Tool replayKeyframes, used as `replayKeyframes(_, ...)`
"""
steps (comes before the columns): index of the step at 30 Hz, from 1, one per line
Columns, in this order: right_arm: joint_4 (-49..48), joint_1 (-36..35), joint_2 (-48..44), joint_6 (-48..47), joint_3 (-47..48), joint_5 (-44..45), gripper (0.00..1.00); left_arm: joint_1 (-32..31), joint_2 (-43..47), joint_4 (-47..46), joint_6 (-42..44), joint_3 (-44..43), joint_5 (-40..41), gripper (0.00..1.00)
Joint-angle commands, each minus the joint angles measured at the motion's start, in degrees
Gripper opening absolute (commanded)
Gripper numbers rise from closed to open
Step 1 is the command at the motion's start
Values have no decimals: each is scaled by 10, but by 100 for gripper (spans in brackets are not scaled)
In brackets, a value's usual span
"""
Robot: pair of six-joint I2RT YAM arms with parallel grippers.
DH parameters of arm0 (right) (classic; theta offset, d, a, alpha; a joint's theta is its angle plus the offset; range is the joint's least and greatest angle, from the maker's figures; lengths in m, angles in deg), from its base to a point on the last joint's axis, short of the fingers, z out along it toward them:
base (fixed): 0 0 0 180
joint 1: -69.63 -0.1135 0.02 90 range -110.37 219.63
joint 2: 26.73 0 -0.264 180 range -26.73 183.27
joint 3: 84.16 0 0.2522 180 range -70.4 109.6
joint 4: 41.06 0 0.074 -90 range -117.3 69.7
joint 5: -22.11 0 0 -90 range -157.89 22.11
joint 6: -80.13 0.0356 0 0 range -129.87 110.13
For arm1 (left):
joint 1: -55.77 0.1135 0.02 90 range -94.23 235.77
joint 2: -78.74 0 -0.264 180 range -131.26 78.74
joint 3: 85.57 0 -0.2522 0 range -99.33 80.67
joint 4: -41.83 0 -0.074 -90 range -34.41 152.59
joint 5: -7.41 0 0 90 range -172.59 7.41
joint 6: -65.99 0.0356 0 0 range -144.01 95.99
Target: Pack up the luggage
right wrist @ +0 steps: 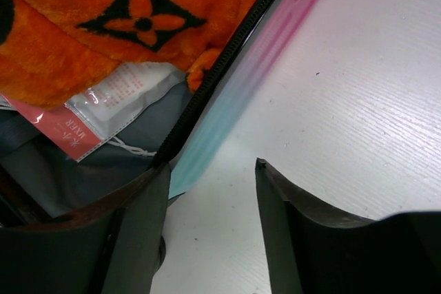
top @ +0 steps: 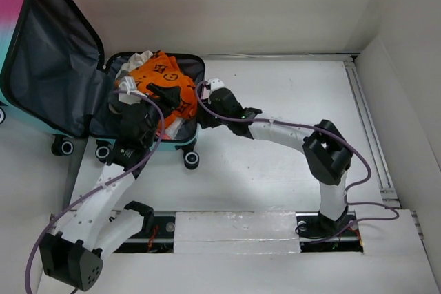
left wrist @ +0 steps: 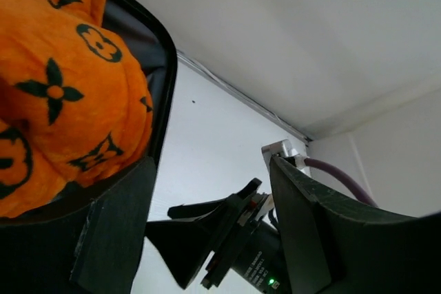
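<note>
The small hard-shell suitcase with a pink-to-teal shell (top: pixel 48 67) lies open on the white surface (top: pixel 289 87), directly under and ahead of both sets of jaws; its dark-grey-lined lid stands raised to the far left of the left jaws, and its base lies flat with black wheels (top: pixel 191 160) on its near side. The left jaws, at the end of the white left arm (top: pixel 103 191), hover over the middle right part of the base; they are open, their two dark fingers (left wrist: pixel 117 232) spread wide with nothing between them. To the upper left of these jaws bulges a plush orange cloth with black flower motifs (left wrist: pixel 62 101), heaped inside the base and reaching the black rim; through the gap between the fingers shows bare surface and the dark wrist of the right arm (left wrist: pixel 241 239) just beyond. The right jaws sit at the base's right edge, close beside the left jaws; they too are open and hold nothing; the left finger (right wrist: pixel 138 239) is over the lined interior and the right finger over bare surface outside, with the black zip and gradient wall running diagonally ahead of the gap; whether either finger touches the wall cannot be told. Ahead and to the left of the right jaws, a clear plastic packet with a red-and-white label (right wrist: pixel 103 111) lies tucked under the orange cloth.
</note>
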Motion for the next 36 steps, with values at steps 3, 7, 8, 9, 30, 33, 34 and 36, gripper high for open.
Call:
replayKeyframes(3,-46,-8,4,10,17,5,56,1,55,117,25,-52,106,61)
replayKeyframes(7,-46,-19,-119,-8,-60,41,70,6,87,210,37,-78,248,61)
replayKeyframes(8,-46,-19,-148,-15,-80,41,71,21,87,267,37,-94,263,61)
replayKeyframes(9,-46,-24,-177,-15,-121,34,73,29,77,295,31,-113,289,61)
replayKeyframes(30,-52,-35,-515,-37,-373,-87,78,342,-98,577,83,-440,443,79)
replayKeyframes(33,-52,-40,-515,-37,-373,-93,78,342,-128,548,128,-402,514,81)
replayKeyframes(34,-52,-40,-520,-37,-373,-93,78,342,-140,548,140,-402,530,81)
replayKeyframes(36,-52,-40,-520,-37,-373,-93,78,342,-172,550,148,-407,563,81)
